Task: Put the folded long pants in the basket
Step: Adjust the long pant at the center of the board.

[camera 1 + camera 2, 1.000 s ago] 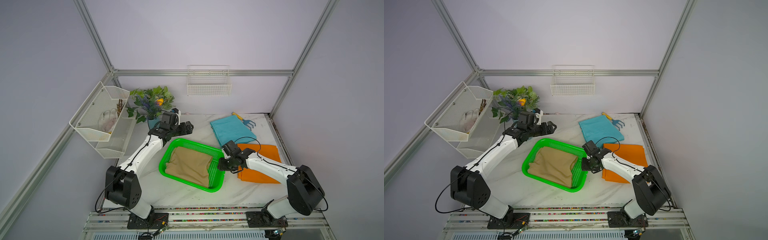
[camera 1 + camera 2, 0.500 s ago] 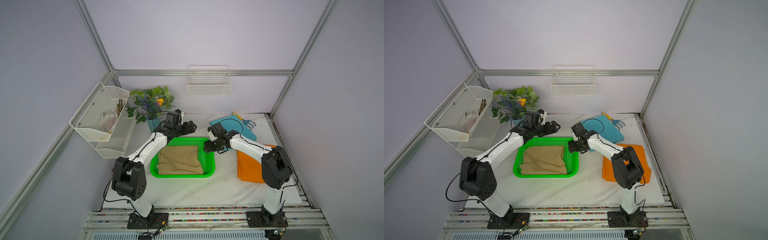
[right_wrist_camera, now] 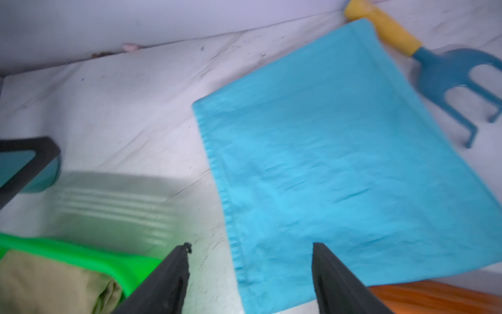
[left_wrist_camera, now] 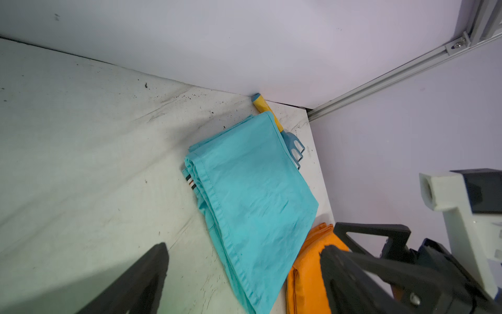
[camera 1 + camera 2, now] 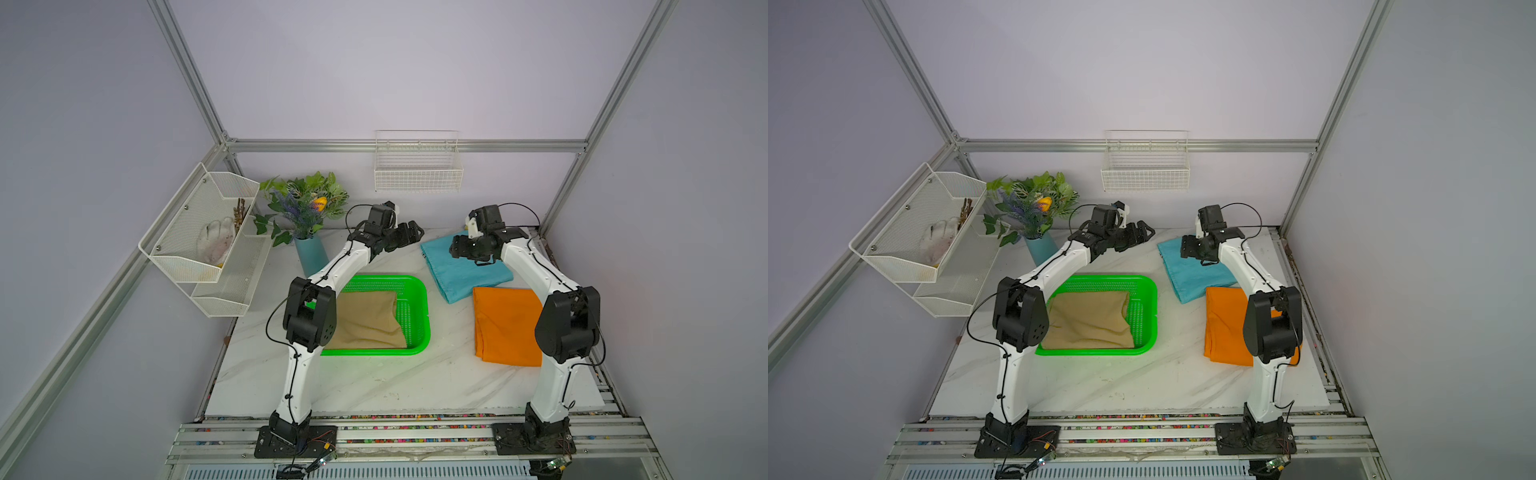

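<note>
- Jaws of the right gripper (image 5: pixel 455 249) (image 5: pixel 1185 249) stood well apart with nothing between them. It hung over the far left part of the teal pants (image 5: pixel 461 270) (image 5: pixel 1192 270) without touching the cloth.
- In the right wrist view, its fingertips (image 3: pixel 182 258) straddled the hemmed edge of the teal pants (image 3: pixel 339 163), one over cloth and one over bare worktop (image 3: pixel 122 108).
- The teal pants lay flat near the worktop's far right corner, with a rake (image 3: pixel 448 68) (image 4: pixel 292 144) just beyond them against the far edge.
- The orange pants (image 5: pixel 505 328) (image 5: pixel 1225 328) lay along the right edge, with their far end tucked against the teal pair.
- The left gripper (image 5: pixel 415 235) (image 5: pixel 1146 232) was spread wide and empty near the far edge. It pointed toward the teal pants (image 4: pixel 252 204), which lay beside it and apart from it.
- The tan pants (image 5: pixel 365 320) (image 5: pixel 1088 320) lay inside the basket (image 5: pixel 422 316) (image 5: pixel 1150 316) at the middle of the worktop (image 5: pixel 374 386), well apart from both grippers.
</note>
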Available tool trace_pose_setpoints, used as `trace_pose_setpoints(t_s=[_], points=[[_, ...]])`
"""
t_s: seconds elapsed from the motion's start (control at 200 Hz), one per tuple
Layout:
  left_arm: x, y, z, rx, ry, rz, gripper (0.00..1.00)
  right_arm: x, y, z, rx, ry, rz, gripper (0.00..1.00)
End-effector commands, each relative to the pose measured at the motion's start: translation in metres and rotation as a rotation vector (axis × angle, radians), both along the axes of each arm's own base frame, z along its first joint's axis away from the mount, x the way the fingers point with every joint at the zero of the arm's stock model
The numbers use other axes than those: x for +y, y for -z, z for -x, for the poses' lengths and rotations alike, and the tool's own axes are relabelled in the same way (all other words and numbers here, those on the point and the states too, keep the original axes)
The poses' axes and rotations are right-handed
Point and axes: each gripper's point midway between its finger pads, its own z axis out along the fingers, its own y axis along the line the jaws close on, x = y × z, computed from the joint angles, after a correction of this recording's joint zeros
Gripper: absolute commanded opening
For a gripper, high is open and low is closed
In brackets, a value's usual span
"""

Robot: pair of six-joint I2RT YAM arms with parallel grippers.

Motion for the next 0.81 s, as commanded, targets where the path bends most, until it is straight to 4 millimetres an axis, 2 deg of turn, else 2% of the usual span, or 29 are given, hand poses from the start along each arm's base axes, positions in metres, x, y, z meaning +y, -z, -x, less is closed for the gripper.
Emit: trace_pose_setpoints(t_s=[0.0,0.195,0.25,0.34,0.415,0.495,0.63,0.8], points=[[-0.006,0.003,-0.017,-0.007,-0.036,0.024,0.91,-0.048,0.026,-0.012,0.081,0.12,-0.043,0.75],[-0.012,0.045,-0.038,0.034,-0.072,0.035,0.91,-0.11,0.067,-0.027,0.147,0.268,-0.068,0.75],[-0.013,0.056,-0.04,0.049,-0.069,0.032,0.91,-0.128,0.072,-0.031,0.15,0.312,-0.071,0.75],[-0.014,0.074,-0.039,0.077,-0.064,0.023,0.91,-0.148,0.08,-0.035,0.153,0.359,-0.093,0.74],[-0.016,0.085,-0.034,0.105,-0.044,0.023,0.91,-0.158,0.086,-0.037,0.155,0.363,-0.103,0.74],[-0.02,0.095,-0.027,0.142,-0.02,0.035,0.92,-0.164,0.094,-0.035,0.166,0.356,-0.09,0.75],[-0.027,0.106,-0.013,0.186,0.005,0.038,0.91,-0.16,0.111,-0.029,0.187,0.298,-0.1,0.82],[-0.04,0.112,0.004,0.221,0.041,0.062,0.91,-0.128,0.121,-0.022,0.216,0.194,-0.25,0.84]])
